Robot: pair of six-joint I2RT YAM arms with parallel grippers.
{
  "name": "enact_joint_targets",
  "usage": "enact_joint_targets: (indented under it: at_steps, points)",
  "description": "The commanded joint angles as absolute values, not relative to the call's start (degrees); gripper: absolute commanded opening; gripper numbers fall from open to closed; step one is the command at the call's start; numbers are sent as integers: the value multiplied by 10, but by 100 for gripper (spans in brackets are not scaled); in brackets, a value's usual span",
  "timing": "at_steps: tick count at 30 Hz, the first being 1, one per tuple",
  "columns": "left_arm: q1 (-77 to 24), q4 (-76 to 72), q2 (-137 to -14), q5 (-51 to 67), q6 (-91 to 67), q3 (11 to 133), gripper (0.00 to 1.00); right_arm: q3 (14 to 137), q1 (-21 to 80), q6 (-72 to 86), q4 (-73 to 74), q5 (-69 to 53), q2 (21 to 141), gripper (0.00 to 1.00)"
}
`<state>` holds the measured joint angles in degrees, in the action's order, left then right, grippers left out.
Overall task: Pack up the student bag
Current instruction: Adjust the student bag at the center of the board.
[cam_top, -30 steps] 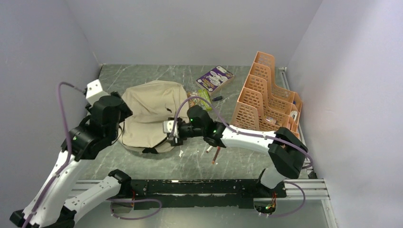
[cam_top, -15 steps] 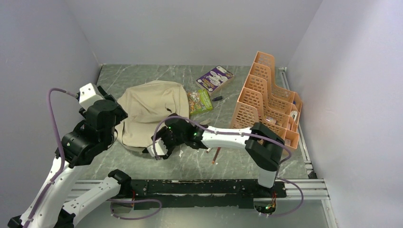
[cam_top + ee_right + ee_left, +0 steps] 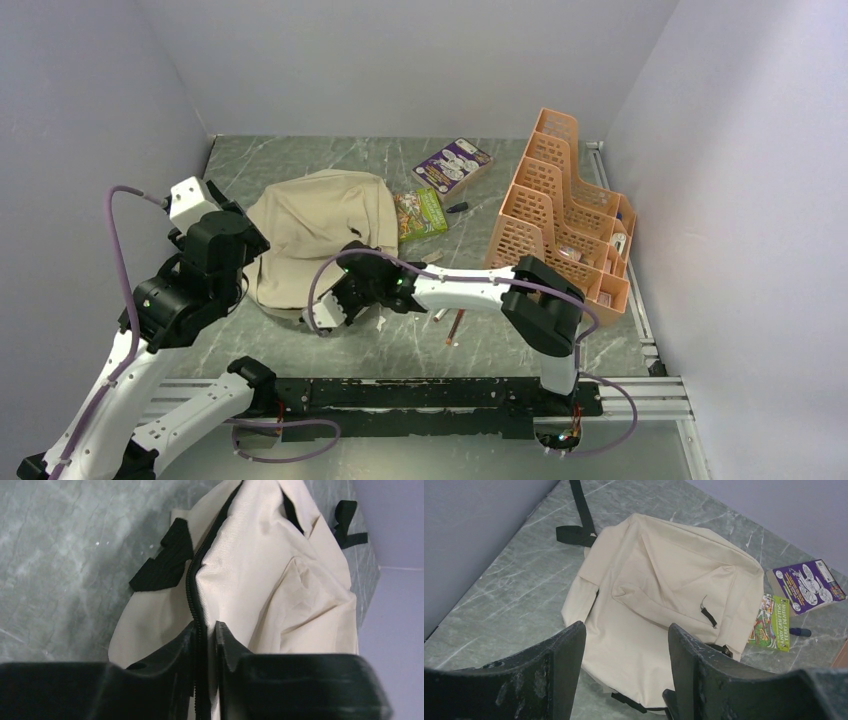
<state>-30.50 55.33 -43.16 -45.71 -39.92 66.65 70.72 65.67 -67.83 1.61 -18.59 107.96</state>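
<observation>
The student bag (image 3: 318, 225) is a beige backpack lying flat at the table's middle left, with black straps and a black zipper line (image 3: 192, 587). My right gripper (image 3: 336, 304) is at the bag's near right edge. In the right wrist view this gripper (image 3: 205, 628) is shut on the bag's zippered edge, fabric and zipper pinched between the fingers. My left gripper (image 3: 626, 630) is open and holds nothing. It hovers over the bag (image 3: 664, 595) from the left, apart from it; in the top view the left gripper (image 3: 238, 255) is beside the bag's left edge.
An orange perforated organizer (image 3: 560, 215) stands at the right. A purple book (image 3: 452, 164) and a green book (image 3: 420, 212) lie to the right of the bag, with a dark marker (image 3: 457, 208) beside them. Pencils (image 3: 455, 326) lie near the front edge, in front of my right arm.
My right gripper moved left and toward the near edge of the bag, then shut on its zippered edge. My left arm drew back a little to the left, staying open.
</observation>
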Motion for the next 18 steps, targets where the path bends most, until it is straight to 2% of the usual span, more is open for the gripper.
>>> enact_joint_targets:
  at_steps: [1, 4, 7, 13, 18]
  points:
    - [-301, 549, -429, -465, -401, 662, 65, 741, 660, -635, 11, -227, 1075, 15]
    - [-301, 548, -430, -466, -398, 661, 65, 758, 659, -611, 21, -239, 1079, 5]
    - [-301, 548, -431, -466, -398, 663, 65, 779, 654, -584, 36, -254, 1088, 0]
    - [-301, 561, -428, -483, -402, 678, 65, 789, 620, -480, 4, -308, 1097, 0]
    - [-301, 561, -416, -496, -403, 690, 66, 807, 556, -329, -70, -379, 1127, 0]
